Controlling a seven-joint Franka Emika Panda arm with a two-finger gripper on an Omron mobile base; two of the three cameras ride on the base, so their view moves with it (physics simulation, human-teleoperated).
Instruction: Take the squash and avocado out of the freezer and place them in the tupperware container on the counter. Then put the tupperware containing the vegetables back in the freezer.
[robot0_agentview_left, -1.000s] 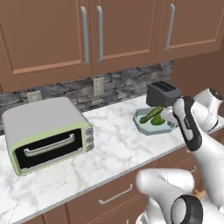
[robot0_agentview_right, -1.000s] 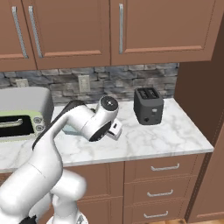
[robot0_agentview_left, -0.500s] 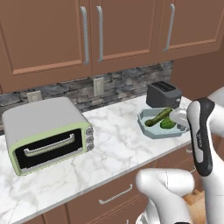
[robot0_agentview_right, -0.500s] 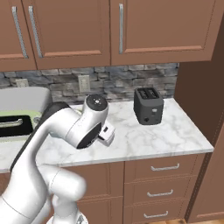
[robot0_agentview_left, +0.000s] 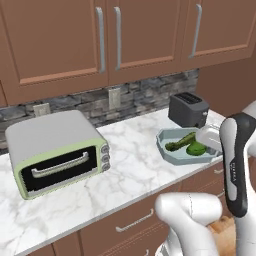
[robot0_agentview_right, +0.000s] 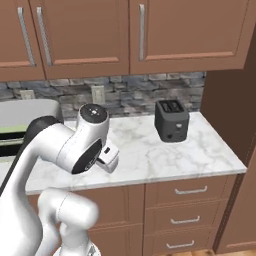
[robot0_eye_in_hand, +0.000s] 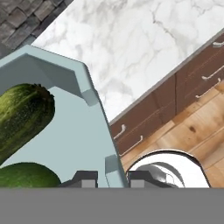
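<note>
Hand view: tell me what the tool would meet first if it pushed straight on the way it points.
The tool is shut on the pale blue-grey octagonal tupperware tray's rim wall, so that wall comes first; beyond it, probably the white marble counter, though depth is unclear.

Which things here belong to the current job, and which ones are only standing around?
Part of the job:
- tupperware container, its wall clamped by the gripper
- squash inside it
- avocado inside it
- counter

Standing around:
- toaster oven
- toaster
- upper cabinets
- wall outlet
</note>
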